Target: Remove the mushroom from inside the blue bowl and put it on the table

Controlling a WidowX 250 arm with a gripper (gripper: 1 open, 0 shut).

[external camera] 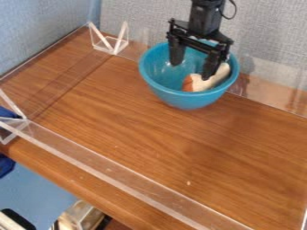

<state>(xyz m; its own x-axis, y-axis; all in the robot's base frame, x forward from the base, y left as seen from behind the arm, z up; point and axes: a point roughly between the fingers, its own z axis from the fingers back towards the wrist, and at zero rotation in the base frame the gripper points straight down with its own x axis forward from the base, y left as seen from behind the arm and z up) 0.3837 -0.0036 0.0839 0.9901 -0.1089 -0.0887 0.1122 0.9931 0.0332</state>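
The glossy turquoise blue bowl stands at the far side of the brown wood-grain table. Inside it, toward the right wall, lies the mushroom, with a small orange-brown cap and a pale cream stem. My black gripper points down over the bowl's far right part, its fingers spread open and reaching inside the rim, just above the mushroom. Nothing is held between them.
Low clear acrylic rails edge the table. A clear triangular bracket stands at the back left corner, and the blue-grey wall rises behind.
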